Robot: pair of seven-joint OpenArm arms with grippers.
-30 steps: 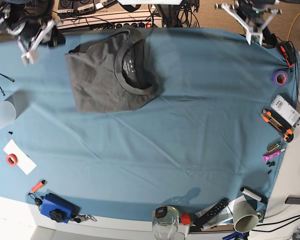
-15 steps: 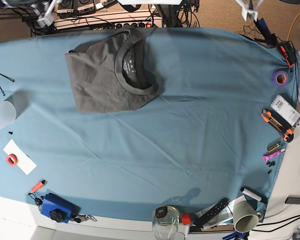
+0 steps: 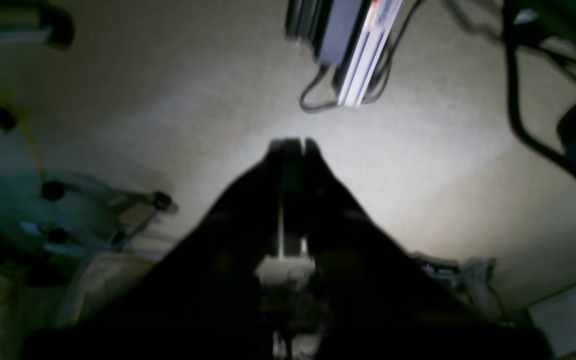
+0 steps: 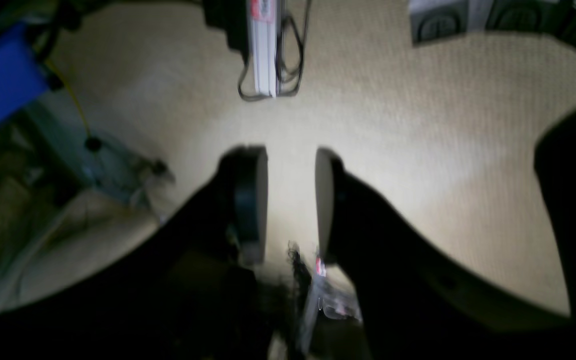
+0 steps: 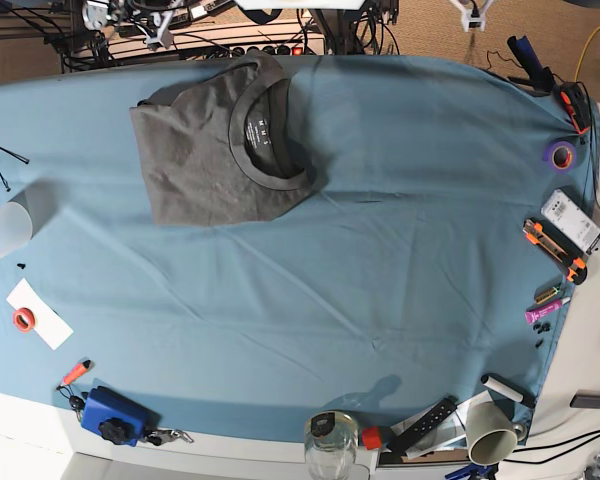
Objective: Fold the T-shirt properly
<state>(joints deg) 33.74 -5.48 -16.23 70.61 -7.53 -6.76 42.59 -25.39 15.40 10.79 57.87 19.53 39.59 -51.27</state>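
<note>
The T-shirt [image 5: 215,150] lies folded into a compact dark grey rectangle at the far left of the blue cloth [image 5: 380,260], its ribbed collar [image 5: 270,140] facing up. Neither gripper touches it. Both arms are pulled back past the table's far edge. My left gripper [image 3: 293,145] is shut with nothing in it and hangs over beige carpet; in the base view only its white tips [image 5: 472,14] show at the top right. My right gripper [image 4: 291,192] stands open and empty over the carpet, and shows faintly at the top left of the base view [image 5: 158,26].
A plastic cup [image 5: 2,232] and a white card with an orange ring [image 5: 25,318] sit at the left edge. A purple tape roll [image 5: 560,153] and hand tools [image 5: 555,250] line the right edge. A blue box [image 5: 110,415] and a glass jar [image 5: 330,440] stand at the near edge.
Both arms have drawn back from over the table's far corners to beyond its far edge. The T-shirt has not moved.
</note>
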